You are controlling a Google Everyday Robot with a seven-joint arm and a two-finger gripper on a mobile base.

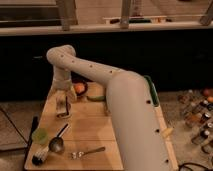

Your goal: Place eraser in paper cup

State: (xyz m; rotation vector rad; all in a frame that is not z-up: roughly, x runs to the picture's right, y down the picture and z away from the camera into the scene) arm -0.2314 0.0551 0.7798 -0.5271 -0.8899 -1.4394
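gripper (63, 107): hangs fingers-down over the wooden table (95, 130), toward 10 o'clock from the table's middle; we see the fingers spread, with nothing pinched that we can make out
paper cup (63, 115): a short pale shape on the table right under the fingertips, at 6 o'clock of the gripper; whether they touch, we cannot tell
eraser: we cannot pick it out
orange round thing (79, 88): in a dark bowl (86, 85), just beside the gripper at 2 o'clock
light-green cup (39, 135): near the table's left edge, at 7 o'clock of the gripper
metal ladle (56, 144): at 4 o'clock of the light-green cup, just beside it
fork (86, 151): near the front edge, at 3 o'clock of the metal ladle
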